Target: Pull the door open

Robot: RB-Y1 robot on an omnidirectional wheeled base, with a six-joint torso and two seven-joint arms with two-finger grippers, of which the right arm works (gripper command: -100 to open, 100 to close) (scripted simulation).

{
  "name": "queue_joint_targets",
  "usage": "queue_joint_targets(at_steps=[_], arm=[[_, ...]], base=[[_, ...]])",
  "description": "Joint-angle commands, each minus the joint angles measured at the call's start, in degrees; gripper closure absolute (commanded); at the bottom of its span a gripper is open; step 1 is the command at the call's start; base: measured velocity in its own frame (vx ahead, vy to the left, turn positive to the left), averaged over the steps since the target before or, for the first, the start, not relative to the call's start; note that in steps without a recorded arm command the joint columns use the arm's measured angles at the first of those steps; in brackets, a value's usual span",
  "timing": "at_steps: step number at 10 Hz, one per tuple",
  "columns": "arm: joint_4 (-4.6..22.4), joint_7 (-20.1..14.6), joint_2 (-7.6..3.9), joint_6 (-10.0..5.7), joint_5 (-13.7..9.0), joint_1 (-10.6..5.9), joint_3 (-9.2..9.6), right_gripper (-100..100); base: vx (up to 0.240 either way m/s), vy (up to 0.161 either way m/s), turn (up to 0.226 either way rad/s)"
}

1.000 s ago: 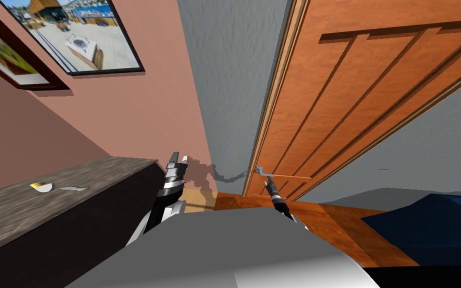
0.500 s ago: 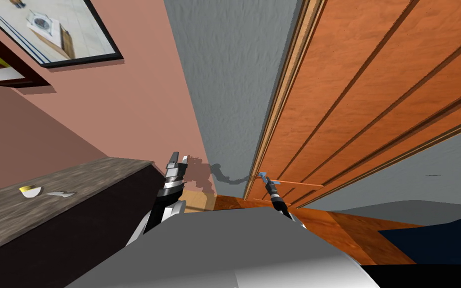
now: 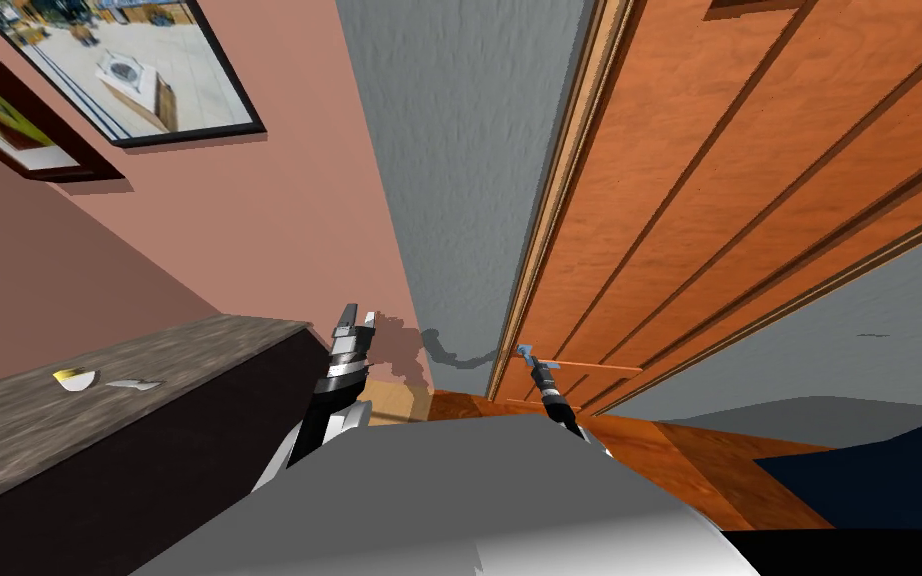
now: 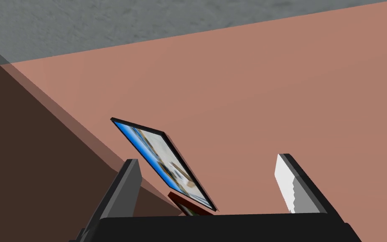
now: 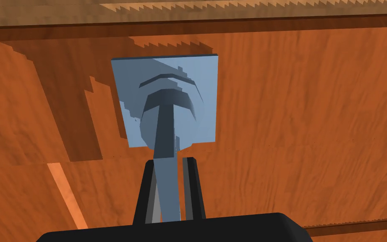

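An orange wooden panelled door (image 3: 749, 200) stands closed in its lighter wooden frame (image 3: 559, 200), right in front of me. Its blue-grey lever handle (image 5: 165, 126) sits on a square plate (image 5: 205, 96). My right gripper (image 5: 169, 161) is shut on the handle, one finger pressing each side of the lever. In the head view the right gripper (image 3: 537, 362) meets the handle (image 3: 524, 350) at the door's edge. My left gripper (image 3: 357, 322) is raised beside a dark cabinet, open with nothing between its fingers (image 4: 293, 185).
A dark cabinet with a stone-like top (image 3: 99, 400) stands close on my left, carrying a small yellow and white bowl (image 3: 75, 379) and a white scrap (image 3: 132, 384). A grey wall (image 3: 449, 150) meets the door frame. Something dark blue (image 3: 869, 470) lies low at the right.
The right gripper has reached up to the handle and its fingers have closed on the lever. The head camera shifted slightly. The left arm has not moved.
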Motion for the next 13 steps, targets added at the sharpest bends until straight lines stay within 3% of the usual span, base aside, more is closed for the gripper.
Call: queue_joint_targets(at_steps=[1,9,10,11,13], arm=[[-0.1,-1.1,-0.83,-1.16,0.5,0.88,0.86,100],[-0.7,-5.8,-4.59,-6.42,2.5,4.85,4.74,100],[-0.6,-5.4,-4.24,-5.72,2.3,4.66,4.45,100],[-0.1,-6.0,-4.72,-7.28,2.5,5.54,4.97,100],[0.1,-6.3,-5.02,-8.11,2.6,5.95,5.17,100]], base=[[-0.132,-0.041,0.128],[-0.195,-0.052,0.108],[-0.077,-0.028,0.021],[-0.145,-0.045,0.153],[-0.155,-0.055,0.119]])
